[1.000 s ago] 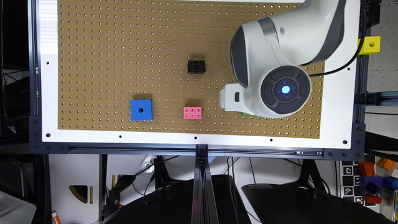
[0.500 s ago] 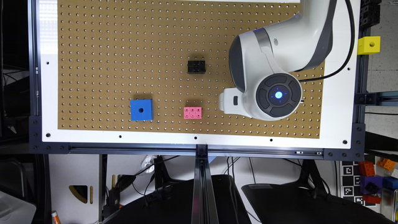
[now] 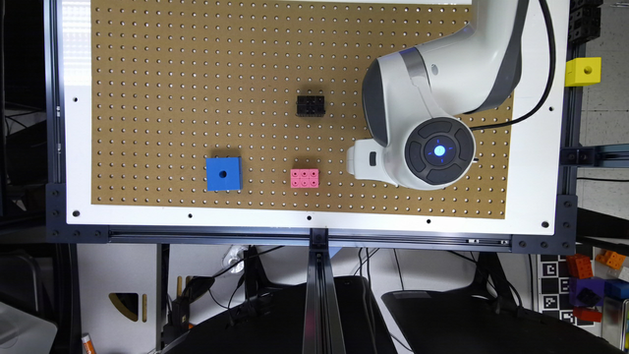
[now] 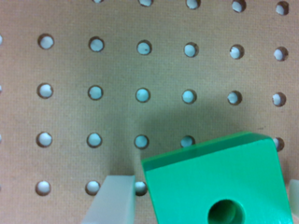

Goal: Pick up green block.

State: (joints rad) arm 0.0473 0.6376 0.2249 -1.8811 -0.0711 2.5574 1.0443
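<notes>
In the wrist view the green block (image 4: 219, 186), a bright green cube with a round dark hole in its face, lies on the brown pegboard between my fingers. It is turned a little against them. One pale fingertip (image 4: 112, 200) stands beside one edge with a thin gap where a board hole shows. The other fingertip (image 4: 294, 196) is at the opposite edge. My gripper (image 4: 203, 200) is open around the block. In the exterior view my gripper (image 3: 366, 162) is low over the board's right part, and the arm covers the block.
A blue cube with a hole (image 3: 224, 173), a pink brick (image 3: 304, 178) and a black brick (image 3: 310, 105) sit on the pegboard (image 3: 172, 98) toward the exterior view's left of my gripper. A yellow cube (image 3: 583, 72) hangs off the frame at the right.
The arm shifted slightly toward the exterior view's left and sank toward the board a second ago. Over the last half second it has sunk a little further.
</notes>
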